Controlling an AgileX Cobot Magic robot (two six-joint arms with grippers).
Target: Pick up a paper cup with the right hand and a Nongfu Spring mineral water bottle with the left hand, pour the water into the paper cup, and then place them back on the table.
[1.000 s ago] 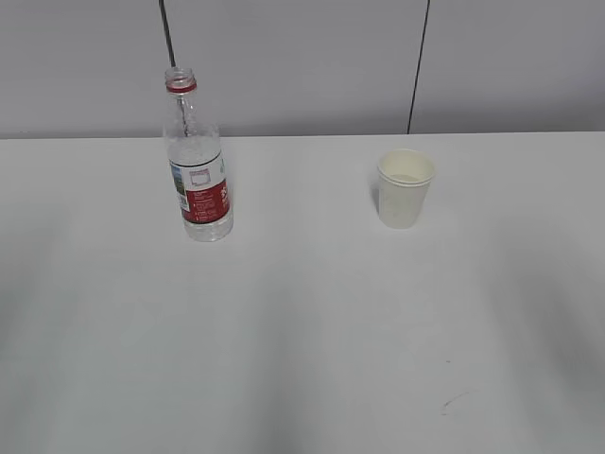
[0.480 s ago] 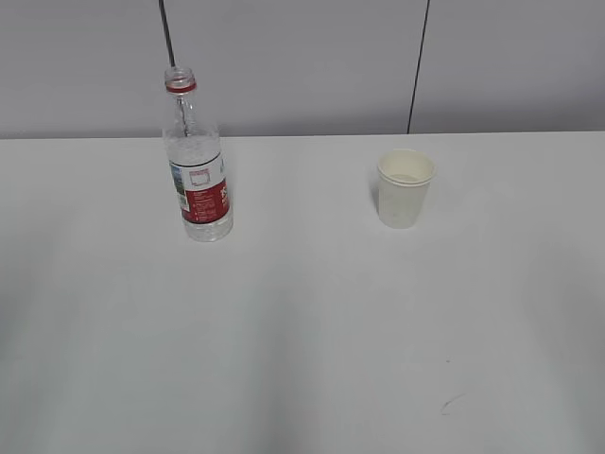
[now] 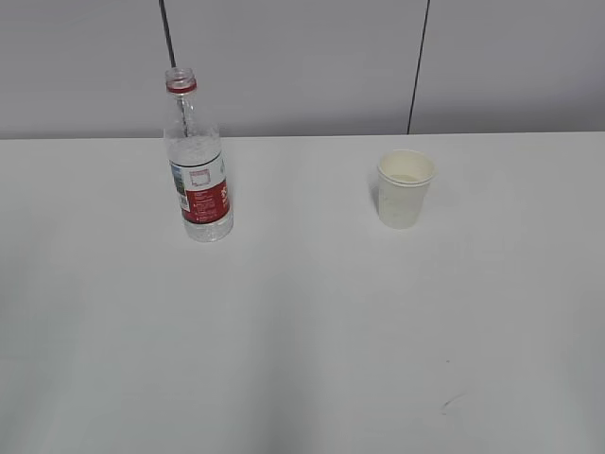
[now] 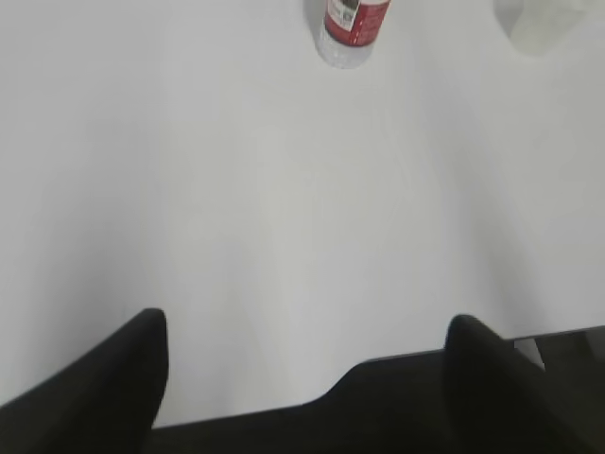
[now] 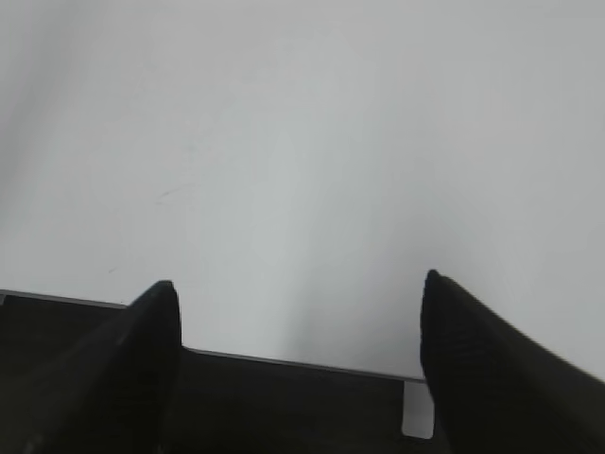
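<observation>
1. Left end effector (image 4: 302,364) spread open, empty, over near desk (image 3: 302,331) edge.
2. Right end effector (image 5: 298,326) likewise open, empty.
3. Nongfu Spring mineral water bottle (image 3: 197,161) upright, far left; paper cup (image 3: 405,188) upright, far right.
4. Nothing grasped yet; whole task remaining.

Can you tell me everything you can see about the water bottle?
The Nongfu Spring mineral water bottle is tall, clear, ribbed plastic. It has a red ring round its neck, no cap on its open mouth, and a red-and-white label with a little green wrapped round its lower half. It stands upright on the white table, on the left and toward the back wall. Nothing else touches it. The left wrist view shows only its bottom part, far ahead of the fingers.
</observation>
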